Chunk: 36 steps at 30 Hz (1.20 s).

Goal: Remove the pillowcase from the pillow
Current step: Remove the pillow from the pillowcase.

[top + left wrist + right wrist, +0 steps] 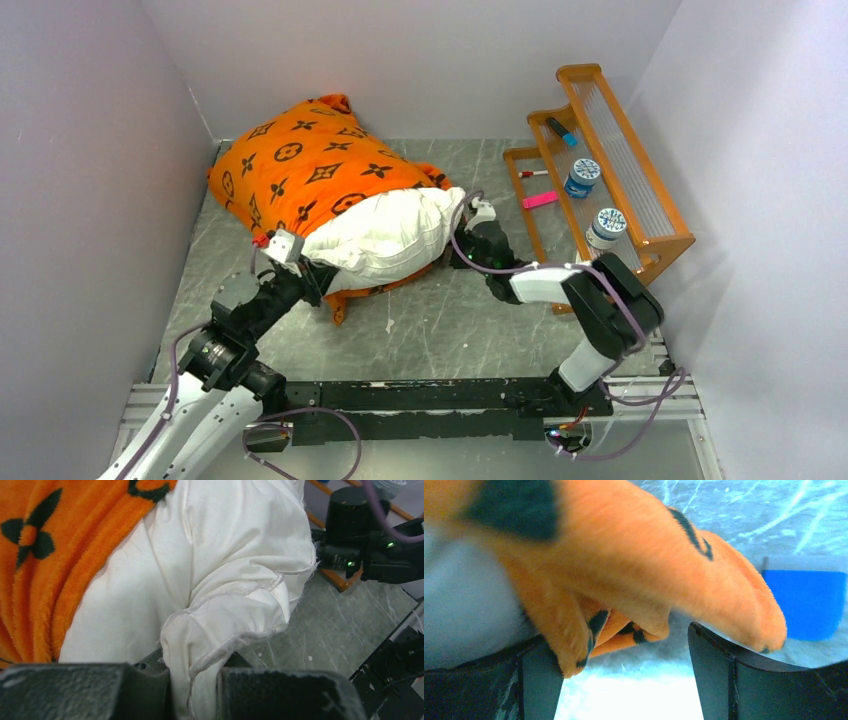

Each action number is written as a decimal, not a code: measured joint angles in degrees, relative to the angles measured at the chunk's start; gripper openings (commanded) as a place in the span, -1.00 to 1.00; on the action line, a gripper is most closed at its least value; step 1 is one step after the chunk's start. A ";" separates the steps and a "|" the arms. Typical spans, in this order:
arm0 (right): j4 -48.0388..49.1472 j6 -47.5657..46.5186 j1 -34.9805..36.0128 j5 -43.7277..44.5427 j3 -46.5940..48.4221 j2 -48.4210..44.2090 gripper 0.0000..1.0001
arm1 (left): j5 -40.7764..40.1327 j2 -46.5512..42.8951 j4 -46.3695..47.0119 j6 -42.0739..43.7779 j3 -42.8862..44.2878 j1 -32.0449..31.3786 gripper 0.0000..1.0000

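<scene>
The white pillow sticks halfway out of the orange pillowcase, which covers its far-left half at the back of the table. My left gripper is shut on a bunched corner of the pillow at its near-left end. My right gripper is open at the pillow's right end; the ruffled orange edge of the pillowcase hangs just over its spread fingers, with nothing pinched between them. A strip of orange fabric lies under the pillow's near edge.
An orange wooden rack stands at the right with two white jars, a dark marker and a pink item. Grey walls close in the left, back and right. A black rail runs along the near edge.
</scene>
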 measured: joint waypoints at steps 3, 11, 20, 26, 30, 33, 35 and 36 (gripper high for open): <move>-4.28 -0.70 0.00 1.55 -3.19 -7.56 0.73 | 2.60 0.66 2.34 0.00 -1.57 0.00 -0.74; -16.81 -2.75 -0.72 1.40 -7.08 -28.04 0.99 | 8.44 2.14 4.31 1.29 -2.58 0.04 0.05; -29.88 -2.89 0.57 -5.20 -6.67 -45.20 0.99 | 8.66 1.44 -1.49 4.48 3.23 0.04 0.92; -30.71 4.92 5.33 -4.04 -4.74 -48.52 0.99 | 8.37 1.38 -4.07 7.89 11.74 0.28 0.93; -30.21 12.37 12.26 4.24 -4.79 -48.35 0.99 | 8.39 1.53 -5.42 9.27 14.25 0.31 0.93; -28.74 16.70 15.06 8.39 -4.90 -46.47 0.99 | 8.41 2.73 -6.84 9.53 14.95 0.31 0.93; -28.48 18.84 15.30 11.04 -4.90 -44.15 0.99 | 8.44 4.63 -7.50 9.84 15.63 0.31 0.93; -28.52 19.80 15.30 12.26 -4.90 -42.91 0.99 | 8.46 5.79 -7.76 9.97 15.96 0.31 0.93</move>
